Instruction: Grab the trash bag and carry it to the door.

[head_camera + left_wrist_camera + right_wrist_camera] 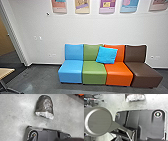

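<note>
The trash bag (44, 106) lies just in front of my base (50, 134); if I roll forward, it may become crushed. My hands, spread or pressed together, I cannot tell.

The head view looks forward and somewhat down from high on the robot, facing a wall (50, 27) and a row of joined seats (94, 72) from well back. The left wrist view looks steeply down, from much nearer, on the floor (18, 109), taking in the dark crinkled bag (45, 104); the right wrist view also faces steeply down, sharing the bag's pale edge and the robot's wide plate (150, 126).
</note>
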`<state>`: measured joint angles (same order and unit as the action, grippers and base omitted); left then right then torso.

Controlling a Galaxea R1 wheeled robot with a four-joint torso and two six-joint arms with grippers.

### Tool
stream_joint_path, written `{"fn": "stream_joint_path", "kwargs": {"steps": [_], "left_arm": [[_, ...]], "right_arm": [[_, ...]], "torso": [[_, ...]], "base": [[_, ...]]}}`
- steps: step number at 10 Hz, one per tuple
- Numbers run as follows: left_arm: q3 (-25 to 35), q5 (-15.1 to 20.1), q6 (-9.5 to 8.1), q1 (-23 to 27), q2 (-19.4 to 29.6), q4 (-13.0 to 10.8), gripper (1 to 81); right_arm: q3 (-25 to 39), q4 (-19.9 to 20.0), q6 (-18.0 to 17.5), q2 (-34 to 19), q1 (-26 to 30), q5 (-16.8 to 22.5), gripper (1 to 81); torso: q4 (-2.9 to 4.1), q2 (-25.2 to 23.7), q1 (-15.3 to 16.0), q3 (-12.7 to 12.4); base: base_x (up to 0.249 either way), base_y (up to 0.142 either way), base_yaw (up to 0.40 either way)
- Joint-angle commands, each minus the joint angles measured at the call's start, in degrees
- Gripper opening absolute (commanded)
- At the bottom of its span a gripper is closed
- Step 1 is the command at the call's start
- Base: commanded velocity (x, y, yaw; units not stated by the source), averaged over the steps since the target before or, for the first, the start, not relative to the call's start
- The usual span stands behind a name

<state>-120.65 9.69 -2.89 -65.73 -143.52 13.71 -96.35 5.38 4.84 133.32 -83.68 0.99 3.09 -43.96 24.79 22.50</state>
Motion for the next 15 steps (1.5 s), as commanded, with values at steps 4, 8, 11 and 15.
{"fn": "stream_joint_path", "kwargs": {"steps": [4,8,11,15], "left_arm": [[0.77,4.19,-0.01,5.57,1.56,0.44,81.1],[0.77,4.28,-0.01,5.57,1.48,0.88,81.1],[0.77,4.28,0.08,5.65,1.56,0.88,81.1],[0.68,6.66,-0.1,9.07,1.3,1.14,81.1]], "right_arm": [[0.74,4.03,0.08,-4.26,16.1,7.17,81.1],[-0.41,7.71,0.08,-2.85,24.64,11.76,81.1],[-0.31,9.39,0.08,-3.82,29.13,14.74,81.1],[-0.14,12.03,0.08,-4.52,33.96,16.94,81.1]], "torso": [[0.0,-11.89,7.57,0.0],[0.0,-19.57,12.33,5.63],[0.0,-24.64,15.54,9.82],[0.0,-32.81,20.78,17.58]], "base": [[0.0,0.0,0.0],[0.0,0.0,0.0],[0.0,0.0,0.0],[0.0,0.0,0.0]]}}
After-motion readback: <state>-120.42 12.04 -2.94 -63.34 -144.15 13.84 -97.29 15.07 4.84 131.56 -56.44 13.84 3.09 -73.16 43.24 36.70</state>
